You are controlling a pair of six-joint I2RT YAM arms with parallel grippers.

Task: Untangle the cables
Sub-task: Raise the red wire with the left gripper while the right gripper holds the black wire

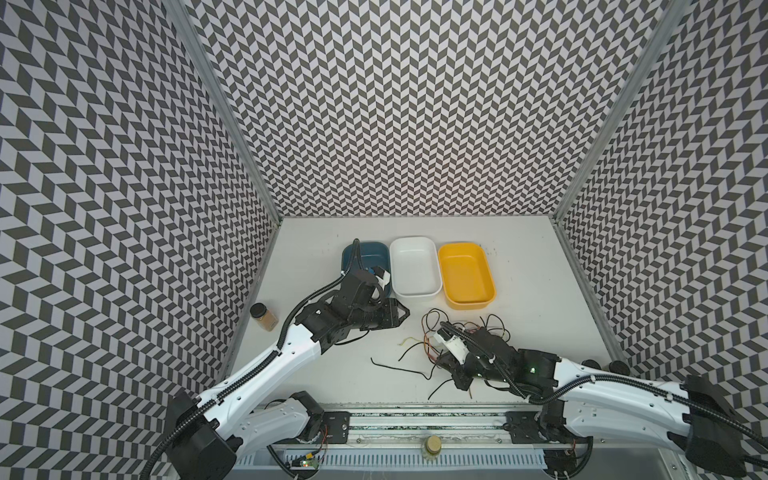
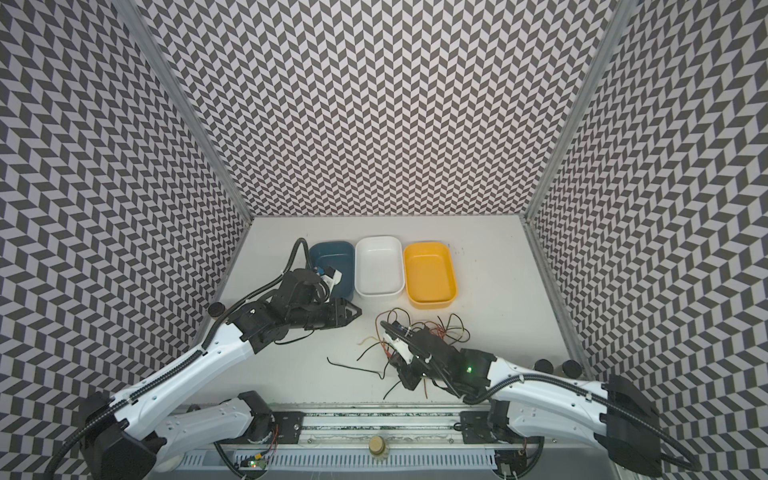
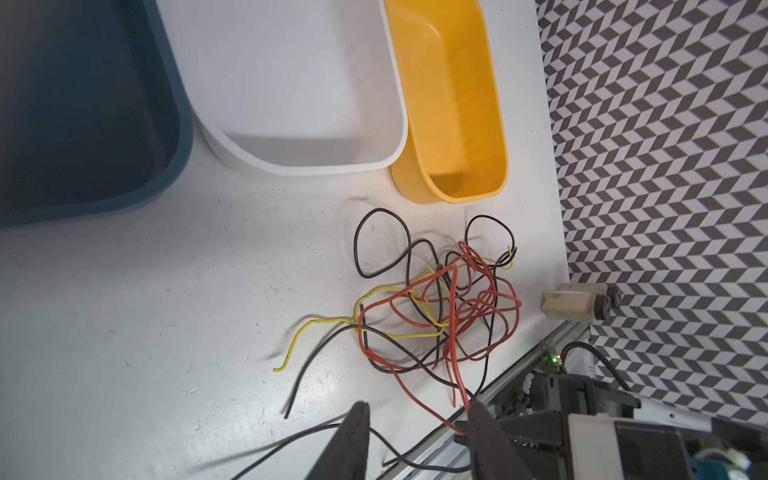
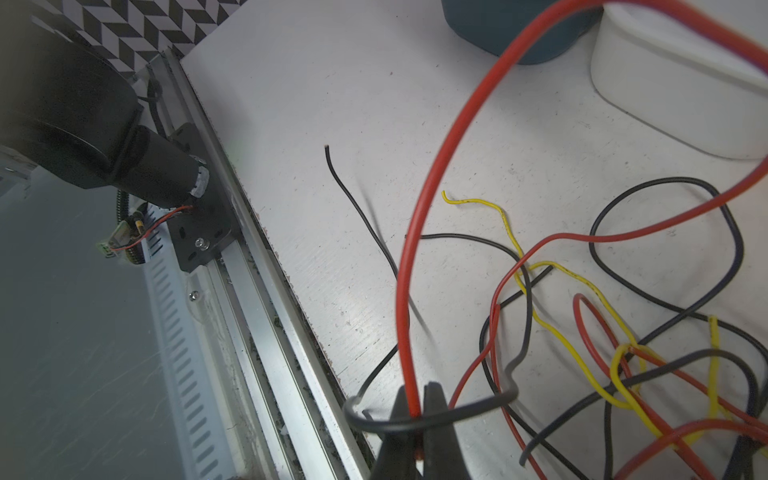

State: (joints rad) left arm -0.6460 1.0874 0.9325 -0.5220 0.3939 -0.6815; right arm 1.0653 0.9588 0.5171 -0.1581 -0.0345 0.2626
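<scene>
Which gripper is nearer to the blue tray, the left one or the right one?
Left. The left gripper is close in front of the blue tray; the right gripper, farther off, grips the red cable.

Yellow tray [image 3: 490, 104] — glossy plastic; cables [image 3: 455, 316], smooth sheathing

No text, label, brand, number or sign legible in any view, small circuit board [image 4: 117, 244] beside the front rail too blurred and too small for any marking on it to be made out
</scene>
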